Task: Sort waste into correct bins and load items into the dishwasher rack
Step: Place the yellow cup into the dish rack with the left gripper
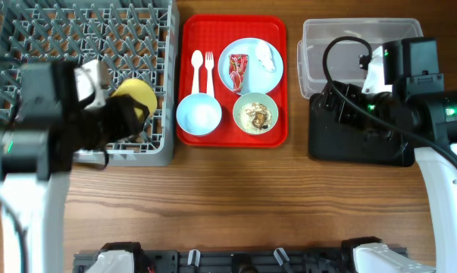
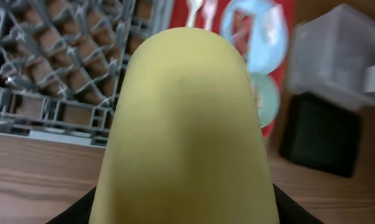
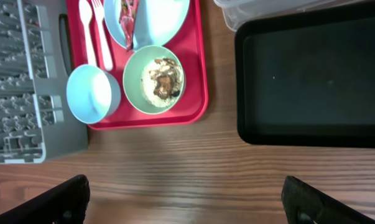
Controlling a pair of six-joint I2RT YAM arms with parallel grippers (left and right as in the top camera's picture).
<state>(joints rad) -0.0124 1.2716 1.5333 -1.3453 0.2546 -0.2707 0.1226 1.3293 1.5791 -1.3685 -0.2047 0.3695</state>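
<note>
My left gripper [image 1: 126, 114] is shut on the small yellow cup [image 1: 137, 95] and holds it over the front right corner of the grey dishwasher rack [image 1: 31, 30]. In the left wrist view the cup [image 2: 187, 124] fills the middle and hides most of the fingers. My right gripper [image 3: 190, 202] is wide open with nothing in it, above the wood near the black tray [image 3: 311, 81]. On the blue plate [image 1: 252, 79] lie the red wrapper [image 1: 238, 70] and the white tissue [image 1: 266, 57]. The mint green bowl [image 1: 240, 114] holds rice and brown scraps [image 1: 257, 114].
The red serving tray [image 1: 232, 138] also carries a pale blue bowl [image 1: 198, 114], a white spoon [image 1: 196, 72] and a white fork [image 1: 209, 72]. A clear tub [image 1: 327, 45] stands at the back right, with the black tray [image 1: 349, 148] in front of it.
</note>
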